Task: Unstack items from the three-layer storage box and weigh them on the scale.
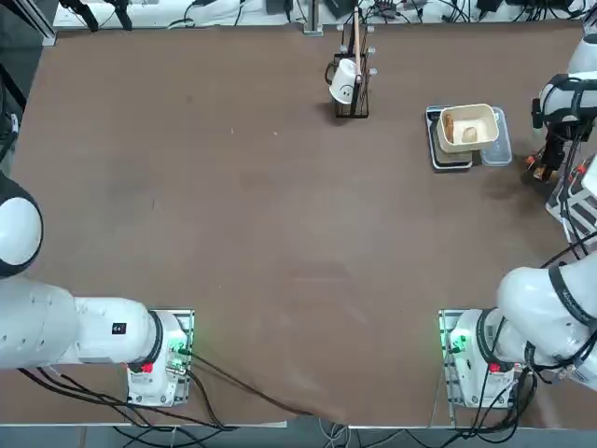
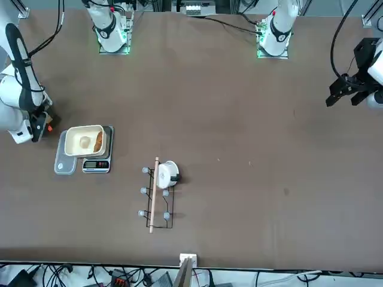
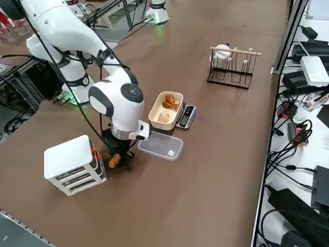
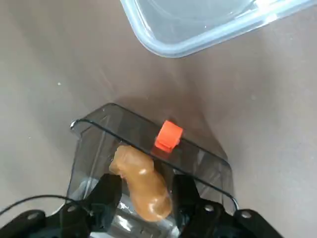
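Observation:
My right gripper reaches down into a smoky clear drawer that has an orange tab. Its two fingers press on either side of an orange-brown lump, one of the items. In the right side view the gripper is low beside the white three-layer storage box, with the lump between its fingers. The scale lies farther along the table. A cream tub stands on it, holding two more items.
A clear plastic tray lies flat between the gripper and the scale. A black wire rack with a wooden rod and a white cup stands at the far side. The storage box sits near the table's right edge.

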